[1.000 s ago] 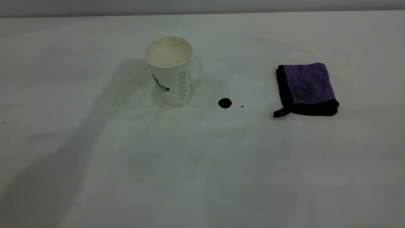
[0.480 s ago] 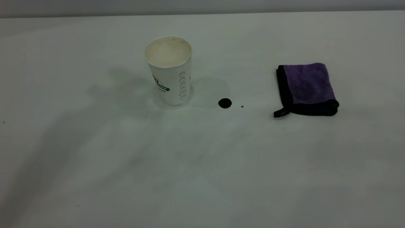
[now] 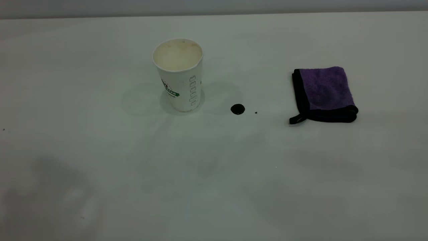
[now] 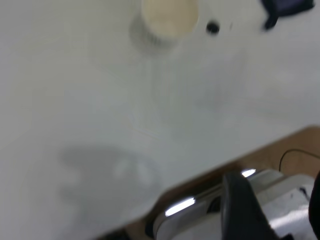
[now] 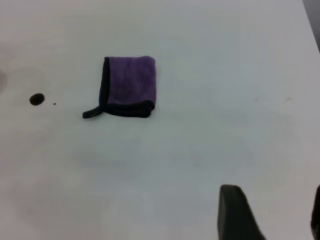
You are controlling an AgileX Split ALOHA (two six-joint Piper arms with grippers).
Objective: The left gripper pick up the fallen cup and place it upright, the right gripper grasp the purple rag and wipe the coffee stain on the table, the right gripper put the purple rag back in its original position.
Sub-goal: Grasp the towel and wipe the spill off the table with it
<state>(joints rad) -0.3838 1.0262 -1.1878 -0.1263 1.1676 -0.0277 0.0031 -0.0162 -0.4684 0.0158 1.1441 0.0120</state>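
Note:
The white paper cup point(image 3: 179, 73) stands upright on the white table point(image 3: 100, 150), left of centre. The round black coffee stain point(image 3: 237, 109) lies just to its right. Farther right the folded purple rag point(image 3: 324, 93) lies flat, its loop tag toward the stain. Neither gripper shows in the exterior view. The left gripper point(image 4: 275, 180) hangs open over the table's near edge, far from the cup point(image 4: 169, 17). The right gripper point(image 5: 274, 192) is open above bare table, well away from the rag point(image 5: 129, 85) and the stain point(image 5: 36, 99). Nothing sits between either pair of fingers.
A tiny dark speck point(image 3: 256, 112) sits just right of the stain. In the left wrist view the table's edge point(image 4: 200, 175) gives way to a brown floor and grey rig hardware point(image 4: 280, 200). Faint arm shadows fall on the near table.
The long shadow left of the cup has drawn back toward the near left corner. Cup, stain and rag have not moved.

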